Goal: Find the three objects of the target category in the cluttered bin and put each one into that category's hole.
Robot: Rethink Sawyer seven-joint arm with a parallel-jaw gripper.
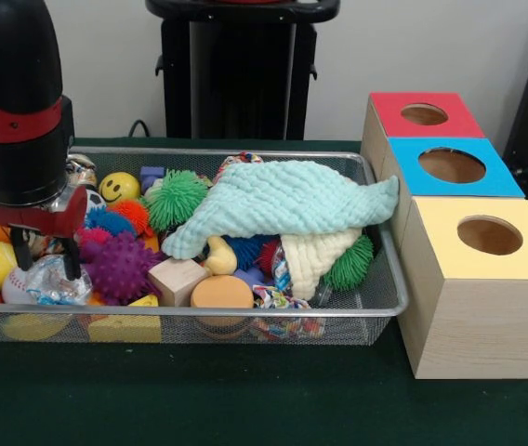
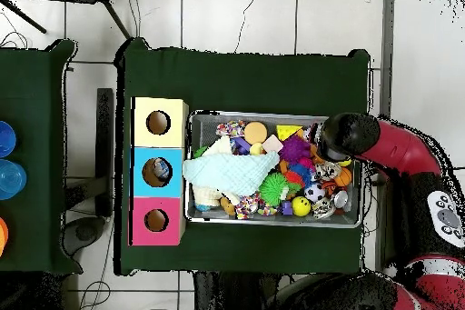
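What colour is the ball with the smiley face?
Yellow. The small round smiley-face ball shows best in the front view, near the wire bin's back left.

White tiled floor (image 2: 272, 15), pale wall (image 1: 413, 42)

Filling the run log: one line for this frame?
arm: over bin's end farthest from boxes | gripper: down among toys, open, at crinkly silver toy | mint cloth: draped over toys | blue box: something in hole

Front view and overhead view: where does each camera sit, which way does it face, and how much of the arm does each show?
Front view: low, across the table, facing the mesh bin and three boxes; shows the gripper over the bin's left end.
Overhead view: above, looking straight down; shows the red arm entering from the right.
Shared: bin, mint cloth, yellow box.
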